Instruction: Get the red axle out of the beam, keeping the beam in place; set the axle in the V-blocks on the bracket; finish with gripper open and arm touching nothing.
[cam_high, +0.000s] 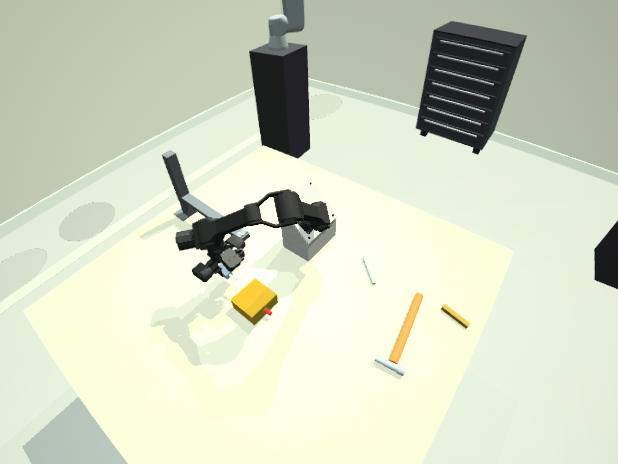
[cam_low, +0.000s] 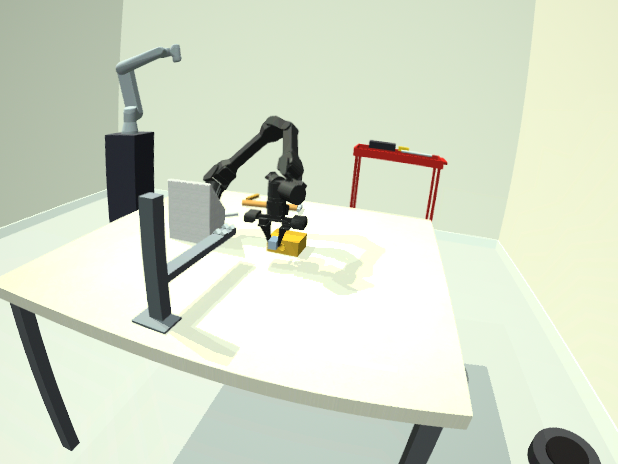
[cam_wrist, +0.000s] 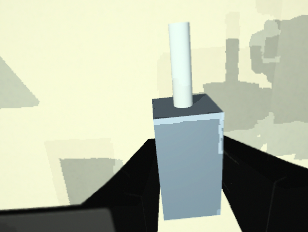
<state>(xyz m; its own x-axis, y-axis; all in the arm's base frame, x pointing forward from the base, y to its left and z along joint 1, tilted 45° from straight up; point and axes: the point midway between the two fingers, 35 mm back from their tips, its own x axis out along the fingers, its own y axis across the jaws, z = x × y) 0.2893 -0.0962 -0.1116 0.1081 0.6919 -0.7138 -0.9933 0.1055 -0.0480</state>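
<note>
The yellow beam (cam_high: 254, 295) (cam_low: 296, 244) sits on the table. The red axle (cam_high: 268, 311) sticks out a little from its side facing away from my gripper; the rest is hidden inside. My gripper (cam_high: 226, 270) (cam_low: 274, 242) is shut on a blue-grey block with a thin white pin (cam_wrist: 181, 65). In the top view the pin points toward the beam's opposite side, with a small gap between its tip and the beam. The wrist view shows the block (cam_wrist: 187, 170) between the fingers. The grey bracket (cam_high: 200, 204) (cam_low: 152, 260) has small V-blocks (cam_low: 223, 230) at its arm's end, with no axle visible on them.
A large grey wedge (cam_high: 296, 243) (cam_low: 190, 210) stands by the arm's base, near the V-blocks. A white rod (cam_high: 369, 270), a hammer (cam_high: 407, 327) with an orange handle and a small orange-yellow bar (cam_high: 455, 316) lie on the table beyond the beam.
</note>
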